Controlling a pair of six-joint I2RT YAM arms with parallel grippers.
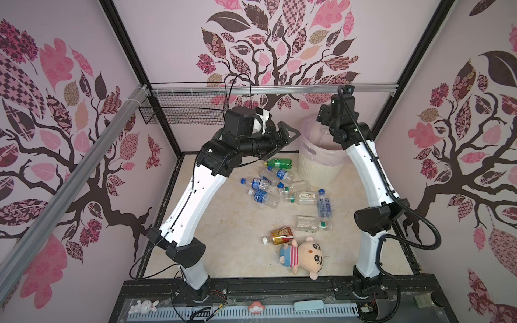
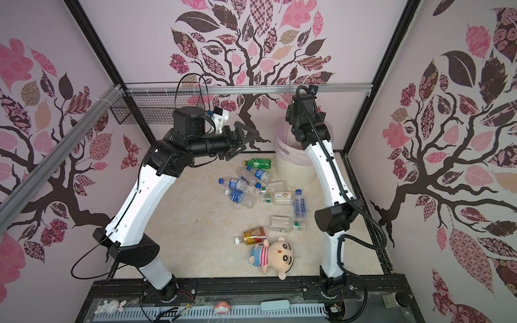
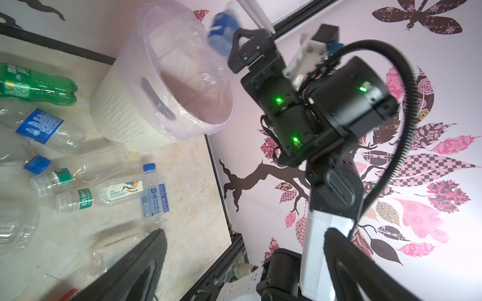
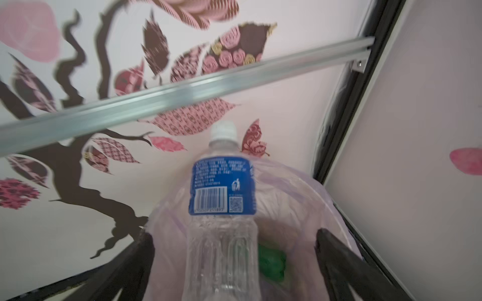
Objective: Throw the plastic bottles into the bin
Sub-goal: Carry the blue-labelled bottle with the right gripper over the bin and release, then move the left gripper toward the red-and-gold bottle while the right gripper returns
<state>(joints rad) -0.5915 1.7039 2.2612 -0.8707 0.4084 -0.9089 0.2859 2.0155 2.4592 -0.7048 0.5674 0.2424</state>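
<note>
My right gripper (image 4: 234,250) hangs over the bin (image 4: 326,198) with its jaws open. Between them stands a clear bottle with a blue label and white cap (image 4: 221,208), with a gap on each side, touching neither finger. The left wrist view shows that bottle (image 3: 221,34) blurred above the bin's rim (image 3: 117,112). A green bottle (image 4: 271,263) lies inside the bin. Several plastic bottles (image 1: 263,195) lie scattered on the floor left of the cream bin (image 1: 316,167) in both top views. My left gripper (image 1: 285,137) hovers open and empty above the green bottle (image 1: 278,163).
An amber bottle (image 1: 281,235) lies beside a plush doll (image 1: 303,257) near the front. A black wire mesh basket (image 1: 181,112) hangs on the back left wall. Enclosure walls stand close behind the bin.
</note>
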